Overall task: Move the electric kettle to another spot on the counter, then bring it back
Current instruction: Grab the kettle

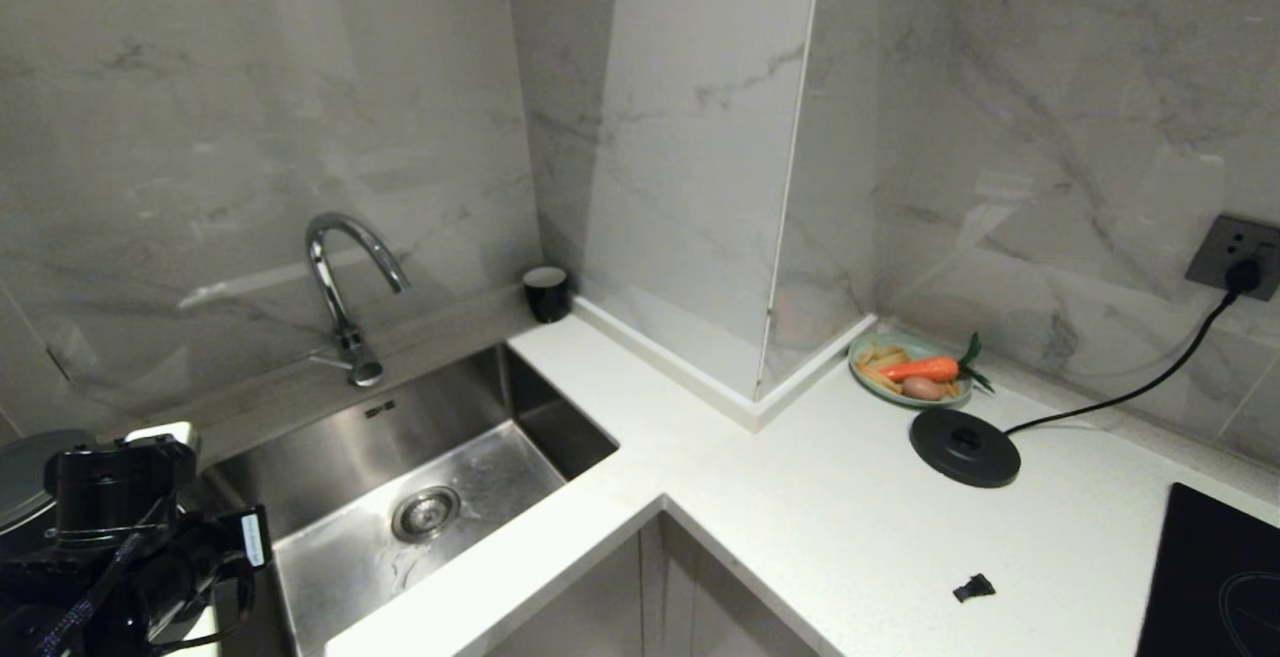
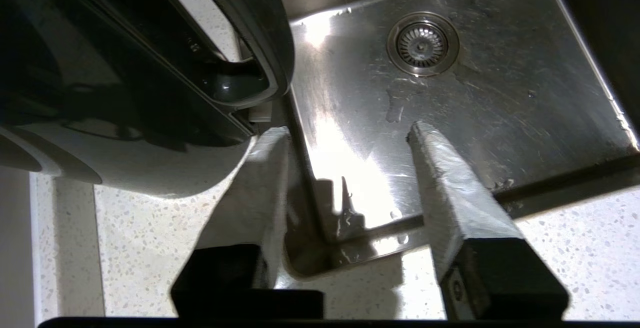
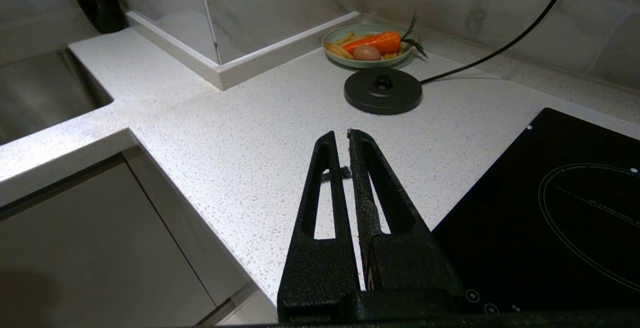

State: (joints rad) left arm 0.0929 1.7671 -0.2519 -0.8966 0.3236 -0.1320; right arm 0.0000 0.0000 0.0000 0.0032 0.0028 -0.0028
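Observation:
The electric kettle [image 2: 100, 68], glossy black, stands on the white counter [image 2: 150, 238] to the left of the sink; its loop handle [image 2: 270, 53] faces the basin. In the head view only its grey lid [image 1: 25, 482] shows at the far left edge, behind my left arm [image 1: 120, 537]. My left gripper [image 2: 346, 132] is open and empty, just beside the handle, over the sink's near corner. One of its fingers [image 2: 265, 178] lies close to the kettle's base. My right gripper [image 3: 341, 134] is shut and empty, parked high over the counter [image 3: 225, 133] beside the hob.
A steel sink [image 1: 470, 497] with a tap [image 1: 345, 277] lies left of the corner. A small black cup [image 1: 546, 293], a plate of vegetables [image 1: 880, 382], the corded base disc [image 1: 965, 447], a small black piece [image 1: 973, 588] and the black hob [image 1: 1220, 577] are on the counter [image 1: 800, 497].

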